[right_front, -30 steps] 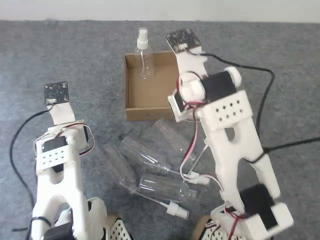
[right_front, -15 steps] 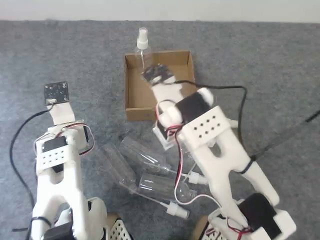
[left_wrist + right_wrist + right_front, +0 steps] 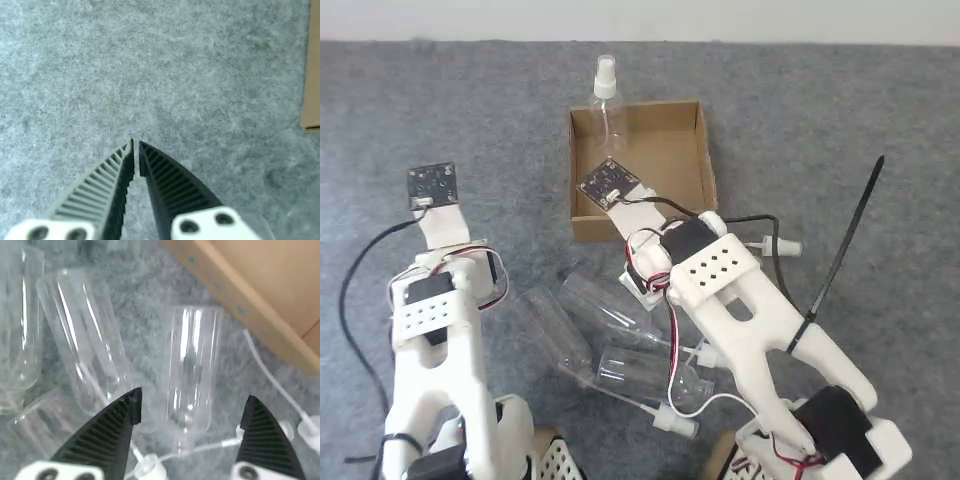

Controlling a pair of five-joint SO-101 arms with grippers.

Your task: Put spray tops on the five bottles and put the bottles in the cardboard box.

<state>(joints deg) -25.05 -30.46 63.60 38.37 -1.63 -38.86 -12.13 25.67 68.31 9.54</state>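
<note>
My right gripper [image 3: 192, 407] is open just above a clear bottle [image 3: 192, 370] that lies capless on the carpet, framed by the two fingers without contact. More clear bottles [image 3: 80, 345] lie beside it. In the high view the right arm [image 3: 720, 280] leans over the bottles [image 3: 605, 305] in front of the cardboard box [image 3: 695, 165]. One bottle with a spray top [image 3: 608, 100] stands in the box's back left corner. My left gripper [image 3: 136, 144] is shut over bare carpet, left of the box edge [image 3: 312, 75].
Loose white spray tops with thin tubes lie among the bottles [image 3: 678, 423] and to the right of the arm [image 3: 775, 245]. A black cable [image 3: 845, 250] sticks up at the right. Grey carpet stretches open to the left and far right.
The right arm swung from above the box's right side down and left, to the lying bottles in front of the box. The left arm stayed still.
</note>
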